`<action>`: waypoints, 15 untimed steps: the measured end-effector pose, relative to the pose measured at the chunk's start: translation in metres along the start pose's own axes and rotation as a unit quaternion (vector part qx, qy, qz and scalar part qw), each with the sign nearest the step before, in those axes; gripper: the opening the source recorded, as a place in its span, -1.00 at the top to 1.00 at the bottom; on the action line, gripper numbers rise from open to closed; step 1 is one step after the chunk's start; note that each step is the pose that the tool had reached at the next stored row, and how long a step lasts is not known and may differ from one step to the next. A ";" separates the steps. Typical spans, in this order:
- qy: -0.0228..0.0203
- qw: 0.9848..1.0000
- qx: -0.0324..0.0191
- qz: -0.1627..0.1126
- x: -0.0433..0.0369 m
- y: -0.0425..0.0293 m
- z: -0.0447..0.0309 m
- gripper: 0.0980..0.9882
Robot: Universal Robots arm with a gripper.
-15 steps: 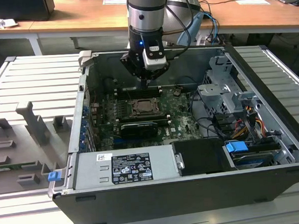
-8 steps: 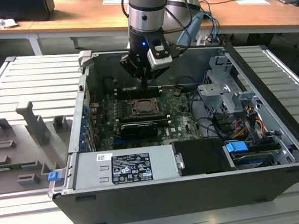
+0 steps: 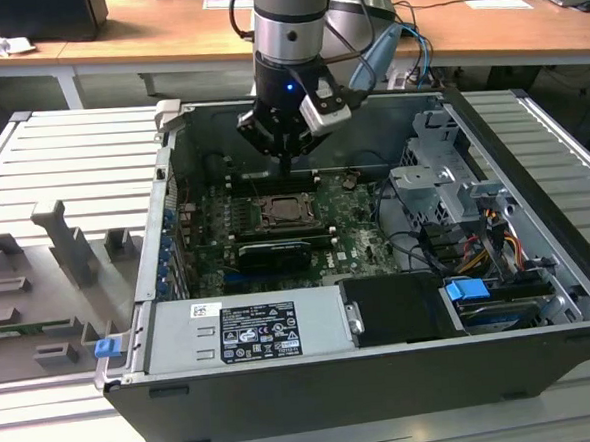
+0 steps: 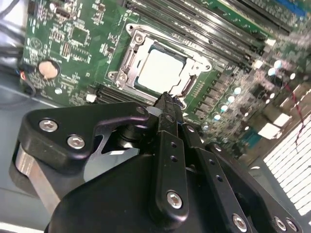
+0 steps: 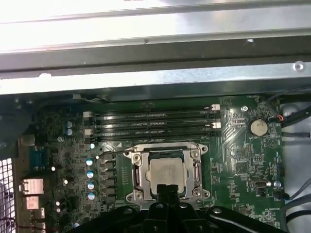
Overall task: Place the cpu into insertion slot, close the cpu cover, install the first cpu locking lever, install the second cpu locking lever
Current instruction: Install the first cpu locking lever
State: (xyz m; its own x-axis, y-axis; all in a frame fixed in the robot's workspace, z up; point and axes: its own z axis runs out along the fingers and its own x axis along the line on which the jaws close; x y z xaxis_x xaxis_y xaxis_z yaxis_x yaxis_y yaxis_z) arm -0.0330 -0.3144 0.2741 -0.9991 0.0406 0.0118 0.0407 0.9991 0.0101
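The cpu (image 4: 158,68) (image 5: 166,172), a pale square chip, lies flat in the insertion slot (image 3: 286,211) on the green motherboard. The silvery cpu cover (image 4: 127,57) (image 5: 137,170) lies down around it, and the chip shows through its cut-out. A thin lever rod (image 5: 160,144) runs along the frame's edge beside the memory slots; I cannot tell whether it is latched. My gripper (image 3: 285,166) (image 4: 167,97) (image 5: 167,187) hangs just above the socket. Its black fingers are shut together with nothing between them.
Long black memory slots (image 5: 153,124) lie beside the socket, and a coin battery (image 5: 257,127) sits near them. The open case holds a power supply (image 3: 247,329), a metal drive cage (image 3: 443,187) and loose cables (image 3: 477,250). A grey fixture tray (image 3: 48,276) stands on the exterior view's left.
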 end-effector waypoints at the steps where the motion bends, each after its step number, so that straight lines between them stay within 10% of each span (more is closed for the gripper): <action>1: 0.000 1.000 0.000 -0.009 0.0000 0.0000 0.0001 0.98; 8: -0.002 0.997 -0.001 -0.077 0.0010 0.0000 0.0016 0.98; 15: -0.006 0.997 -0.006 -0.076 0.0274 -0.0005 0.0030 0.98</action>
State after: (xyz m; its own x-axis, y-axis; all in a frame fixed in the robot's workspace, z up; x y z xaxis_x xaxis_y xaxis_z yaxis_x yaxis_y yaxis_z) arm -0.0605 -0.3137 0.2714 -0.9938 -0.1109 -0.0027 -0.1109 0.9936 0.0230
